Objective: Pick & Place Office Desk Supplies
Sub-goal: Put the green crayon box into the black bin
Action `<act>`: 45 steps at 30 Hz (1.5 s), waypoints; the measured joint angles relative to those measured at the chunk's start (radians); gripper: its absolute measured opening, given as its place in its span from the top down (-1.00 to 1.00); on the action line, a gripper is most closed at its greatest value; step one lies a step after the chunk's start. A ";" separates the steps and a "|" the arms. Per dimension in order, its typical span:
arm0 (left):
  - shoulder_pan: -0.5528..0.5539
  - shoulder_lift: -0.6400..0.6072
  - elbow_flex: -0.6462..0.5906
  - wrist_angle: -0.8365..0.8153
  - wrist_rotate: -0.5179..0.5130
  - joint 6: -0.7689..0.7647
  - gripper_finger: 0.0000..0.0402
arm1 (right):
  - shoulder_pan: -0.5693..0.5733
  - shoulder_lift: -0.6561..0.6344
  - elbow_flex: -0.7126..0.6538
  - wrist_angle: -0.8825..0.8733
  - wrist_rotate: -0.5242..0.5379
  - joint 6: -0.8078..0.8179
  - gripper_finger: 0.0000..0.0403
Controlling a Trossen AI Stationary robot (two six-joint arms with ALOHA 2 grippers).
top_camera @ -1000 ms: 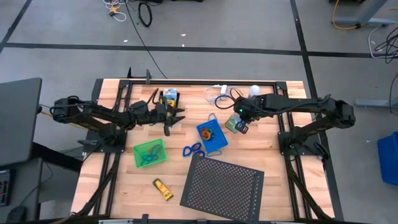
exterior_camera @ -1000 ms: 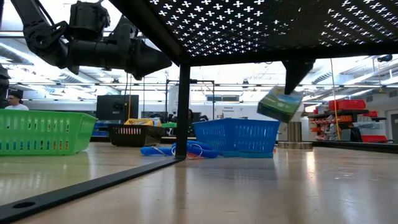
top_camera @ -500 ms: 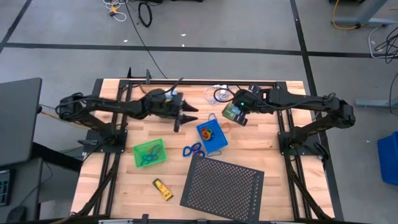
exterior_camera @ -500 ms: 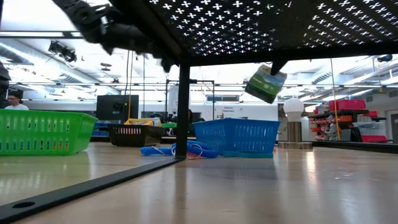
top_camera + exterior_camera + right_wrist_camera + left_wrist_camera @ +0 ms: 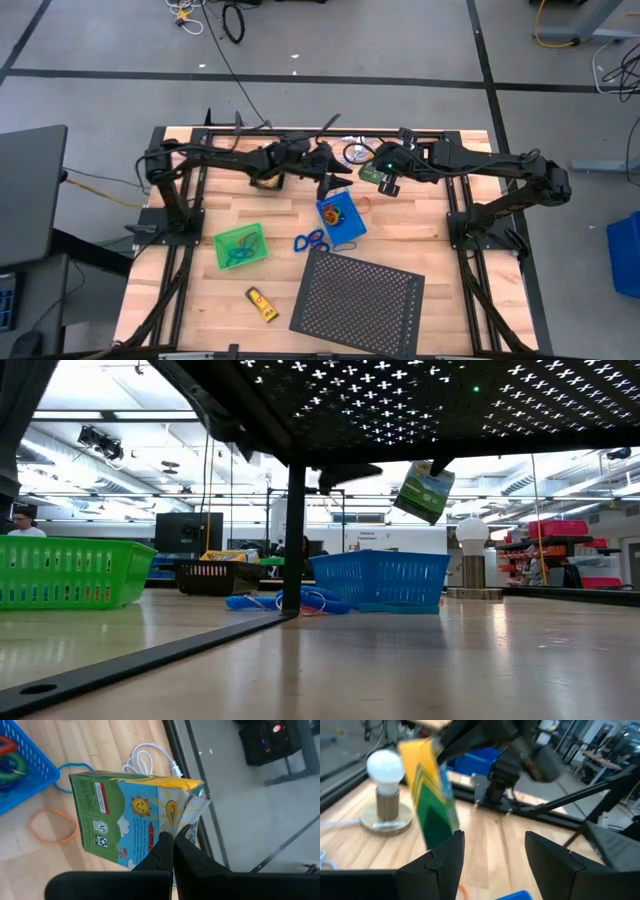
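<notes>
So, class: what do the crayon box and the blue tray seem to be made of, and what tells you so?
Crayon box: looks like thin printed card with a slight sheen; flat panels, folded top flaps pinched by the right gripper, printed sun and labels. Blue tray: probably moulded plastic; even colour, slatted walls with regular slots.

Few legible words or numbers anywhere. Crayon box (image 5: 135, 820): smiling sun drawing, small round recycling-type symbols and a red-and-white label patch at centre of right wrist view, most print too small to read.
</notes>
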 joint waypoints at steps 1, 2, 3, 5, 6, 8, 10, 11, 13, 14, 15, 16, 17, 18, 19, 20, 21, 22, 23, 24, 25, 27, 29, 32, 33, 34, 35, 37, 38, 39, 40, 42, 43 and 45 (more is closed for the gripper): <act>0.005 0.018 0.021 -0.016 -0.003 0.002 -0.07 | 0.000 0.000 0.000 0.003 0.005 -0.008 1.00; 0.010 0.033 0.036 -0.028 -0.003 0.002 -0.07 | 0.000 0.000 0.000 0.004 0.005 -0.014 1.00; 0.013 0.044 0.047 -0.034 -0.001 -0.002 -0.07 | 0.000 0.000 0.000 0.005 0.006 -0.017 1.00; 0.019 0.062 0.072 -0.031 0.002 -0.006 -0.07 | 0.000 0.000 0.000 0.007 0.006 -0.025 1.00; 0.020 0.065 0.081 -0.030 0.002 -0.006 -0.07 | 0.000 0.000 0.000 0.008 0.006 -0.029 1.00; 0.019 0.074 0.105 -0.021 0.004 -0.006 -0.07 | 0.000 0.000 0.000 0.017 0.007 -0.030 1.00; 0.022 0.087 0.127 -0.025 0.006 -0.007 -0.07 | 0.000 0.000 0.000 0.023 0.006 -0.037 1.00; 0.022 0.098 0.144 -0.023 0.012 -0.010 -0.07 | 0.000 0.000 0.000 0.025 0.007 -0.040 1.00; 0.024 0.116 0.166 -0.031 0.032 -0.029 -0.07 | 0.000 0.000 0.000 0.034 0.005 -0.047 1.00; 0.025 0.129 0.179 -0.031 0.039 -0.035 -0.07 | 0.000 0.000 0.000 0.036 0.004 -0.048 1.00; 0.025 0.141 0.190 -0.031 0.042 -0.040 -0.07 | 0.000 0.000 0.000 0.033 0.006 -0.048 1.00; 0.026 0.151 0.199 -0.031 0.045 -0.046 -0.07 | -0.001 0.000 0.000 0.030 0.005 -0.050 1.00; 0.026 0.161 0.208 -0.032 0.046 -0.053 -0.07 | -0.001 0.000 0.000 0.028 0.005 -0.051 1.00; 0.028 0.169 0.217 -0.034 0.047 -0.055 -0.07 | -0.001 0.000 0.000 0.023 0.006 -0.051 1.00; 0.029 0.174 0.226 -0.041 0.047 -0.059 -0.07 | -0.001 0.000 0.000 0.022 0.008 -0.052 1.00; 0.029 0.176 0.232 -0.048 0.044 -0.062 -0.07 | -0.001 0.000 0.000 0.022 0.010 -0.053 1.00; 0.031 0.176 0.235 -0.054 0.040 -0.062 -0.07 | -0.001 0.000 0.000 0.023 0.010 -0.056 1.00; 0.032 0.176 0.236 -0.055 0.029 -0.059 -0.07 | -0.001 0.000 0.000 0.025 0.013 -0.056 1.00; 0.034 0.176 0.237 -0.064 0.014 -0.054 -0.07 | -0.002 0.000 0.000 0.027 0.014 -0.056 1.00; 0.037 0.176 0.237 -0.077 0.000 -0.047 -0.07 | -0.001 0.000 0.000 0.028 0.012 -0.058 1.00; 0.041 0.174 0.238 -0.096 -0.009 -0.040 -0.07 | -0.001 0.001 0.000 0.029 0.005 -0.060 1.00; 0.054 0.168 0.238 -0.123 -0.009 -0.041 -0.07 | 0.000 0.001 0.000 0.031 -0.005 -0.063 1.00; 0.064 0.168 0.239 -0.130 -0.011 -0.049 -0.07 | 0.000 0.001 0.000 0.034 -0.004 -0.063 1.00; 0.078 0.170 0.238 -0.153 -0.036 -0.035 -0.07 | 0.000 0.001 0.000 0.040 -0.006 -0.064 1.00; 0.083 0.170 0.238 -0.160 -0.042 -0.031 -0.07 | 0.002 0.001 0.000 0.038 -0.005 -0.064 1.00; 0.090 0.169 0.238 -0.163 -0.040 -0.031 -0.07 | 0.002 0.001 0.000 0.038 -0.005 -0.066 1.00; 0.095 0.167 0.238 -0.163 -0.036 -0.033 -0.07 | 0.000 0.001 0.000 0.039 -0.006 -0.067 1.00; 0.102 0.164 0.238 -0.152 -0.017 -0.043 -0.07 | 0.000 0.001 0.000 0.036 -0.006 -0.068 1.00; 0.104 0.164 0.238 -0.140 0.001 -0.049 -0.07 | 0.001 0.001 0.000 0.034 -0.007 -0.071 1.00; 0.106 0.164 0.238 -0.130 0.021 -0.054 -0.07 | 0.001 0.001 0.000 0.037 -0.007 -0.074 1.00; 0.105 0.164 0.238 -0.115 0.035 -0.056 -0.07 | 0.001 0.001 0.000 0.041 -0.007 -0.075 1.00; 0.098 0.164 0.238 -0.095 0.041 -0.057 -0.07 | 0.001 0.001 0.000 0.050 -0.007 -0.080 1.00; 0.093 0.164 0.238 -0.091 0.041 -0.057 -0.07 | 0.001 0.001 0.000 0.054 -0.006 -0.083 1.00; 0.085 0.164 0.238 -0.090 0.043 -0.060 -0.07 | 0.000 0.001 0.000 0.066 -0.007 -0.090 1.00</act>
